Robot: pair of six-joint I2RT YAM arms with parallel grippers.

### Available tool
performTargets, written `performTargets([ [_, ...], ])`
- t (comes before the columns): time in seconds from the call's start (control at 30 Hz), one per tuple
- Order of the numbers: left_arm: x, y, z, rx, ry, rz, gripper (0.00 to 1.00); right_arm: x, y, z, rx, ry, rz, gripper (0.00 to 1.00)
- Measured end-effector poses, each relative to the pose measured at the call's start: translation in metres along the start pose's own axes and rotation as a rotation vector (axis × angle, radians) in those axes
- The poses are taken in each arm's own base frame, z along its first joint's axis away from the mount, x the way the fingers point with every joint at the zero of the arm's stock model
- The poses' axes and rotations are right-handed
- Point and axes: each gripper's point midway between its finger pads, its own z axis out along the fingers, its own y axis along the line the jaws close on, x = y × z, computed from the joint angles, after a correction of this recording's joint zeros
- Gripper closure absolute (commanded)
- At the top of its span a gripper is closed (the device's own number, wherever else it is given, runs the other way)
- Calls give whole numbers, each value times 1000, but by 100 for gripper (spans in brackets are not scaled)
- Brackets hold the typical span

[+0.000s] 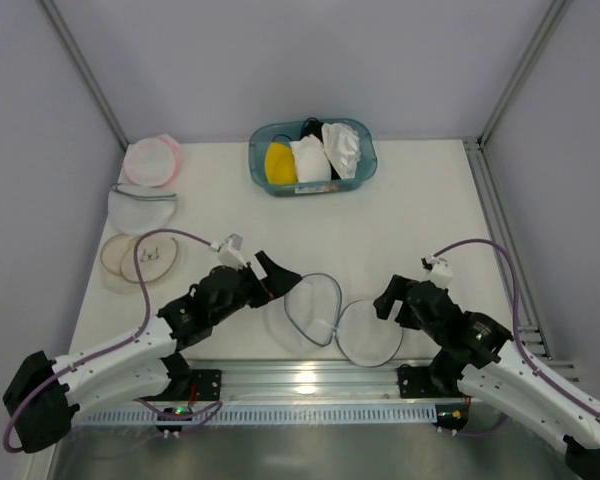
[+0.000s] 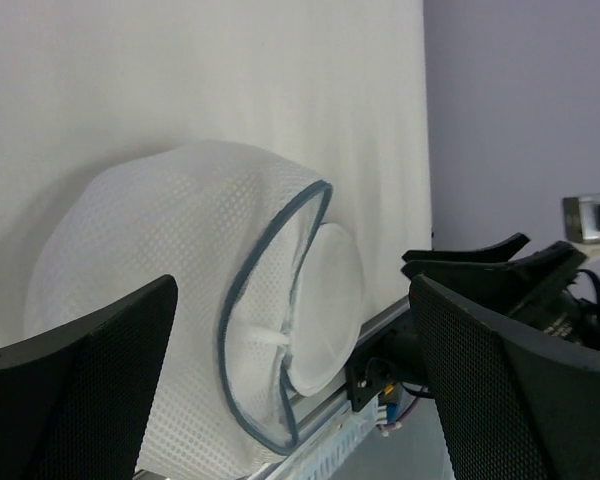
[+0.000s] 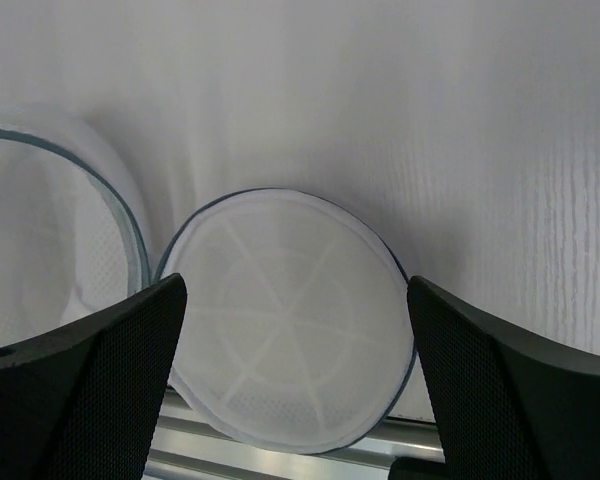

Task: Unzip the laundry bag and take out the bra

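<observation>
Overhead and wrist views of the white table [image 1: 400,230]. The round white see-through mesh laundry bag [image 1: 330,315] with a dark grey-blue zipper rim lies unzipped at the near edge of the table, just beyond the metal rail [image 1: 310,375] and between the two arms. Its two dome halves are spread apart and joined only where they meet. The left half [image 2: 150,290] stands tilted on its edge with its opening towards the right arm. The right half [image 3: 290,320] lies flat on the table, its radial white ribs visible, and no garment shows inside either half.

The left gripper [image 2: 292,300] is above the tilted half, with its black fingers [image 2: 90,370] spread wide. Whether they touch the mesh cannot be told. The right gripper [image 3: 296,290] hangs above the flat half with its fingers equally wide, holding nothing.

The bra [image 1: 342,148], a small crumpled white fabric garment, rests at the right end of the teal plastic basket [image 1: 253,158] at the far side of the table, well apart from the bag. Beside it in the basket are a smooth white pad [image 1: 310,160] and a yellow garment [image 1: 279,163].

Along the left edge of the table lie a pink-rimmed round mesh pouch [image 1: 150,160] and beige-rimmed round pouches [image 1: 140,260].
</observation>
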Motion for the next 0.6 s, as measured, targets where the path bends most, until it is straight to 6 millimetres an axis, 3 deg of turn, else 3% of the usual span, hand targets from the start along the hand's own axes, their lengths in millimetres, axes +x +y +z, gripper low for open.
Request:
performTargets([
  [0.17, -29, -24, -30, 92, -114, -20, 1, 15, -22, 2, 135, 56, 46, 3],
  [0.33, -45, -27, -59, 113, -185, -34, 0, 34, -43, 4, 285, 123, 74, 4],
  [0.4, -48, -27, -66, 109, -194, -35, 1, 38, -44, 5, 302, 134, 96, 11],
  [0.43, -49, -26, -69, 106, -196, -34, 1, 41, -43, 6, 298, 136, 111, 25],
  [0.5, -49, -25, -72, 99, -196, -34, 1, 47, -41, 9, 279, 149, 139, 39],
  [0.6, -47, -19, -75, 80, -191, -30, 1, 60, -35, 15, 220, 172, 190, 45],
])
